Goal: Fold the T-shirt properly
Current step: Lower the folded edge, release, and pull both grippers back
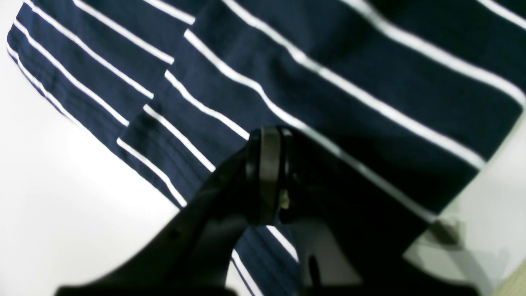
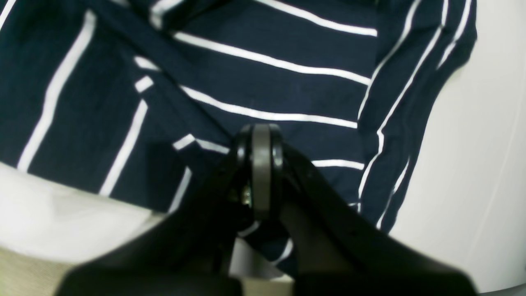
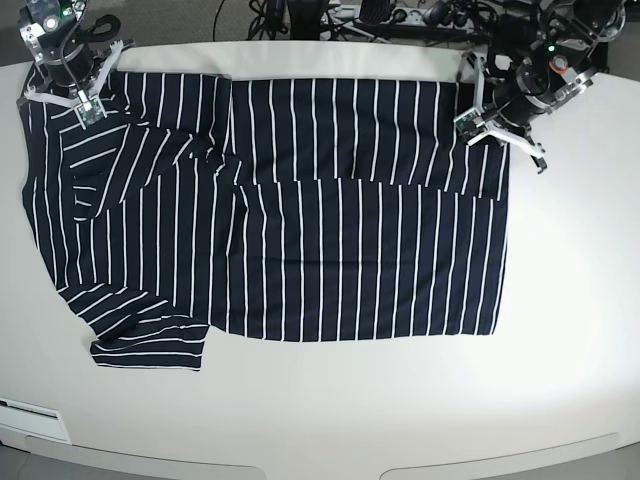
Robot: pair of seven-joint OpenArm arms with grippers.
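Fingers [image 1: 269, 176] [image 2: 261, 172] both clenched over T-shirt [image 3: 300, 220] on white table [image 3: 400, 400].

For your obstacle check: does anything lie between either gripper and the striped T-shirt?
Nothing visible does. The left gripper and the right gripper are both shut, right over the T-shirt at its far corners, with only cloth and the bare white table nearby.

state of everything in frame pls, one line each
T-shirt: spread on the table, far long edge folded over toward the middle, near sleeve still sticking out.
Left gripper: shut, over the shirt's shoulder corner.
Right gripper: shut, over the shirt's hem corner.
Table: white, bare around the shirt.
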